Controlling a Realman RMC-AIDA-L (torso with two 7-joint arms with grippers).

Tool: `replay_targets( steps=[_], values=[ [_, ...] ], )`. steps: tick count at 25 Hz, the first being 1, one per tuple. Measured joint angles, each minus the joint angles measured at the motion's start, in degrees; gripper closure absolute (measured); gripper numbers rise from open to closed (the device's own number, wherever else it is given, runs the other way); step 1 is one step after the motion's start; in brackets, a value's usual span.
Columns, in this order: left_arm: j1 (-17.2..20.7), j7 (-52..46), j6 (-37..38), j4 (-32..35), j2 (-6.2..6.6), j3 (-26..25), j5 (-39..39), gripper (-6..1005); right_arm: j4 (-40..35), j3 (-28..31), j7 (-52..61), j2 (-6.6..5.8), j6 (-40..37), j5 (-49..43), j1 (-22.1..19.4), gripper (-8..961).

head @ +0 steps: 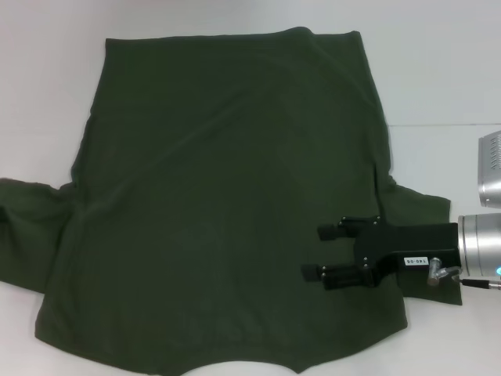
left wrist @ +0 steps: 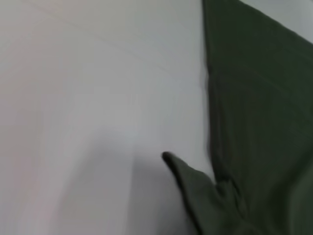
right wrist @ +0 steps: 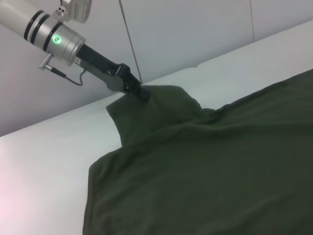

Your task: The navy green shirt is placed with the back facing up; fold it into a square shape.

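Observation:
The navy green shirt [head: 227, 204] lies spread on the white table, hem at the far side and neck towards me. My right gripper [head: 329, 252] is over the cloth beside the right sleeve [head: 423, 215]. It points towards the shirt's middle, open, with nothing between its fingers. My left gripper [right wrist: 139, 92] is outside the head view. The right wrist view shows it at the far side, shut on the edge of the left sleeve [right wrist: 161, 105], which rises slightly to it. The left wrist view shows only the shirt's side edge [left wrist: 259, 107] and a fold of sleeve [left wrist: 195, 191].
The white table [head: 438, 86] surrounds the shirt, with a seam line [head: 446, 125] across it at the right. My right arm's silver segments [head: 485, 235] sit at the right edge. A pale wall [right wrist: 186, 29] stands beyond the table.

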Motion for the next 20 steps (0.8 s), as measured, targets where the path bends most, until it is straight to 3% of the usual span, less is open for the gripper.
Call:
replay_targets(
  steps=[10,17,20],
  values=[
    [-0.69,-2.25,5.74,4.19,2.09,-0.14,1.98,995,0.0,0.0,-0.29,0.0,0.0,0.0,-0.21,39],
    [-4.48,-6.21,10.8,4.0,3.26,0.97,2.04,994,0.0,0.0,-0.5,0.12,-0.01,0.0,-0.22,39],
    [-7.14,-10.56,12.25,3.87,3.69,3.92,1.99,994,0.0,0.0,-0.51,0.17,-0.01,0.0,-0.22,39]
  ],
)
